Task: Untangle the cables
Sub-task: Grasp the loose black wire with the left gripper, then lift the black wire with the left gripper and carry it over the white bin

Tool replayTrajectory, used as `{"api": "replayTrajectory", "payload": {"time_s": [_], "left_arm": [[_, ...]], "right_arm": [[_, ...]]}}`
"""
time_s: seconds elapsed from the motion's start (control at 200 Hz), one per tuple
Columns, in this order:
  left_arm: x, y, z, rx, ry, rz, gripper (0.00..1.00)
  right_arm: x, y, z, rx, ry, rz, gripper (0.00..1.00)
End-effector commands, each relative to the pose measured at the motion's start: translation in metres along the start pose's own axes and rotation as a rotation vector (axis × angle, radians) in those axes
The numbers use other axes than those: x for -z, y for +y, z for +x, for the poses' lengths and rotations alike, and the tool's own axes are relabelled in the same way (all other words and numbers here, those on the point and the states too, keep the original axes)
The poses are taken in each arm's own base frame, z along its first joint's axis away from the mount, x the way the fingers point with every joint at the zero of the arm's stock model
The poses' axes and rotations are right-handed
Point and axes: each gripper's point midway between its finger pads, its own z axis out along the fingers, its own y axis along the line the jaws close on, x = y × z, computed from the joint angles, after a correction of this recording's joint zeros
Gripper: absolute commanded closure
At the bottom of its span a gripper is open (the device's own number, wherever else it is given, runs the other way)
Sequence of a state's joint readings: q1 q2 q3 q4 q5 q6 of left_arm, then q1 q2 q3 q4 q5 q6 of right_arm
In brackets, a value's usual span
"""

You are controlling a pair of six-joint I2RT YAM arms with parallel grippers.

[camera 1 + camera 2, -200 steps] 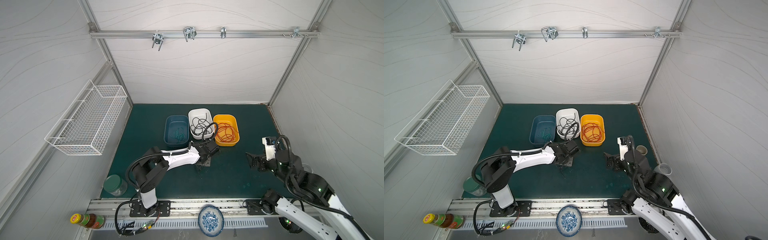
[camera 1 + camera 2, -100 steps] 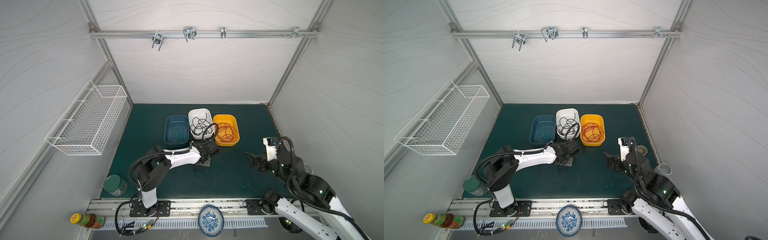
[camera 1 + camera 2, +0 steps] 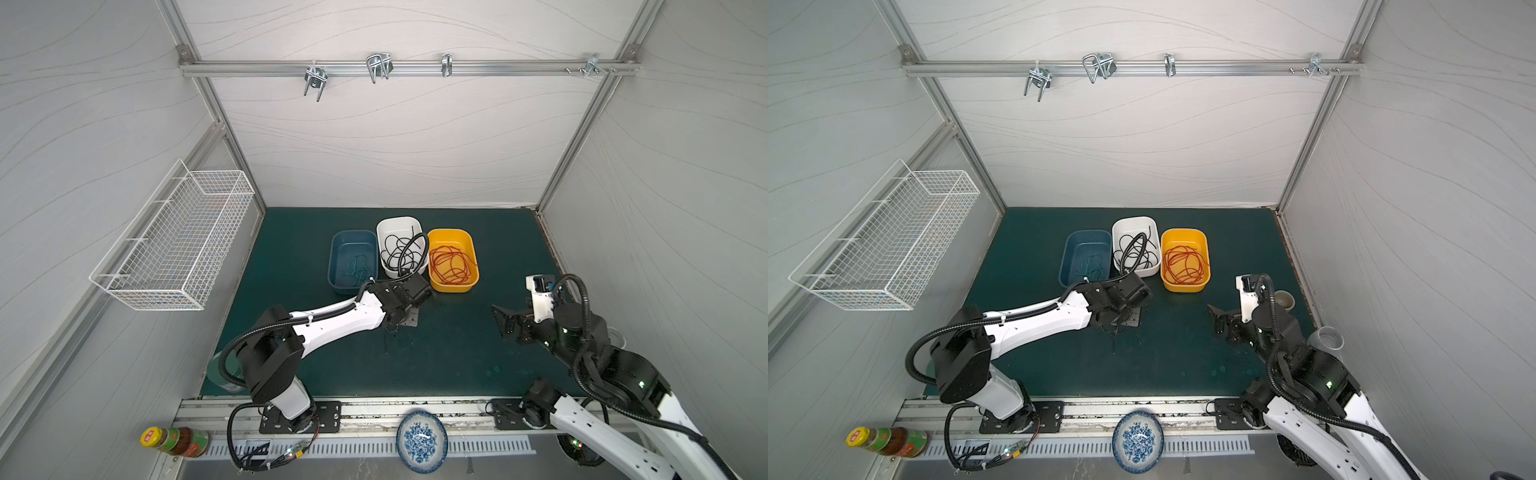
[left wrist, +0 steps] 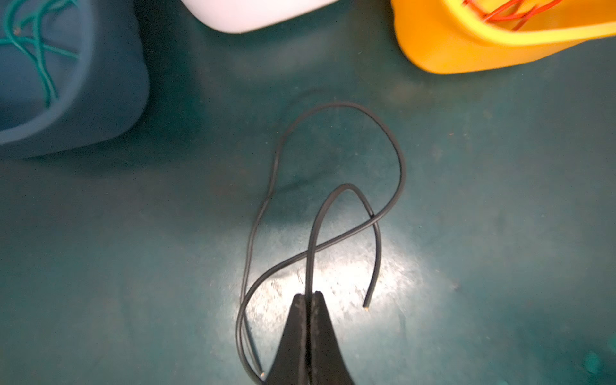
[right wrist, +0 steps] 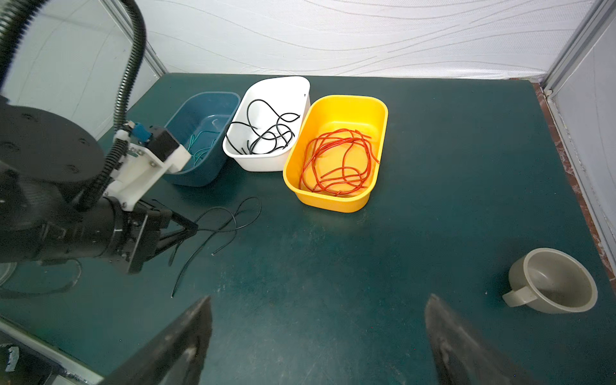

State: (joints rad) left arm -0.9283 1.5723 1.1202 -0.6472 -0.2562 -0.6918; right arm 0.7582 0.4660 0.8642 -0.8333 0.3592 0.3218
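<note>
One loose black cable [image 4: 402, 170] lies in loops on the green mat, in front of the three bins. My left gripper [image 4: 308, 295] is shut on a strand of it, low over the mat; it also shows in the right wrist view, the left gripper [image 5: 193, 229] with the cable [image 5: 250, 198] trailing from its tips. More black cables [image 5: 266, 133] lie in the white bin [image 3: 397, 222], red cables [image 5: 336, 160] in the yellow bin [image 3: 451, 232], and teal cables [image 5: 200, 150] in the blue bin [image 3: 353, 235]. My right gripper [image 5: 319, 298] hangs open and empty over the mat's right part.
A beige cup [image 5: 553, 283] stands on the mat by the right wall, with a grey cup [image 3: 1327, 338] nearer the front. A wire basket [image 3: 174, 237] hangs on the left wall. A patterned plate [image 3: 422, 440] and a sauce bottle [image 3: 174, 440] sit off the mat's front edge.
My left gripper has closed on the black cable on the mat. The right arm has shifted only slightly, its jaws still wide.
</note>
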Motion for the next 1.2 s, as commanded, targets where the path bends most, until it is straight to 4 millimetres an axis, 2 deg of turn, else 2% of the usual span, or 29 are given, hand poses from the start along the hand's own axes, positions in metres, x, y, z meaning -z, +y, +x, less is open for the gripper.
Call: {"api": "replayTrajectory", "payload": {"time_s": [0.0, 0.3, 0.735, 1.195], "left_arm": [[0.021, 0.001, -0.009, 0.042, -0.021, 0.016, 1.0], [0.076, 0.008, -0.028, 0.068, -0.102, 0.07, 1.0], [0.155, 0.003, -0.063, 0.051, -0.246, 0.195, 1.0], [0.221, -0.01, -0.103, -0.011, -0.385, 0.279, 1.0]], "right_arm": [[0.003, 0.002, -0.005, 0.005, -0.033, -0.016, 0.01], [0.002, 0.003, -0.005, 0.004, -0.032, -0.019, 0.01], [0.004, 0.002, -0.005, 0.001, -0.04, -0.02, 0.01], [0.004, 0.002, -0.005, 0.002, -0.042, -0.022, 0.01]]}}
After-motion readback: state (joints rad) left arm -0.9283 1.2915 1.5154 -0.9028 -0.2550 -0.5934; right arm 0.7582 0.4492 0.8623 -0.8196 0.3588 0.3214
